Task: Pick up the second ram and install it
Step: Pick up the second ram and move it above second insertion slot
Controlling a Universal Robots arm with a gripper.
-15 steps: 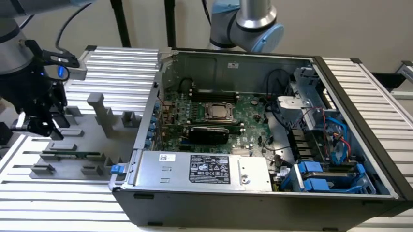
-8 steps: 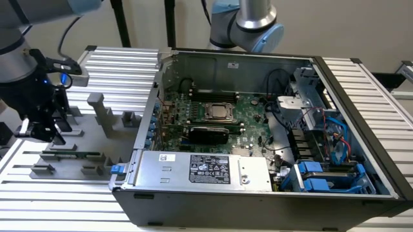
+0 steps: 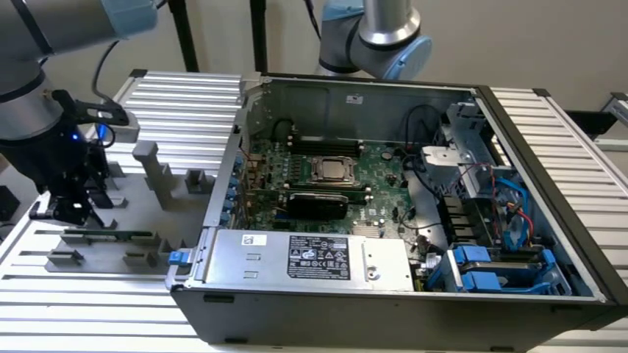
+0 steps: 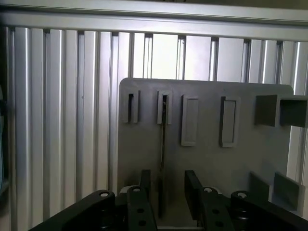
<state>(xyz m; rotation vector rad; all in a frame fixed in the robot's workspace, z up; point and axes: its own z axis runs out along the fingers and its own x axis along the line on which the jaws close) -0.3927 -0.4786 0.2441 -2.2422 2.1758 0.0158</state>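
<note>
Now | gripper fingers spread astride ram stick | risk: you close off-centre, stick tilts or jams in grey holder

Ribbed metal surface carrying two things

The surface is made of silver ribbed profiles. On it, toward the exterior view's left, a grey fixture plate lies flat with small grey blocks standing on it. Just beside the plate, on the exterior view's right, stands an open computer case.
</note>
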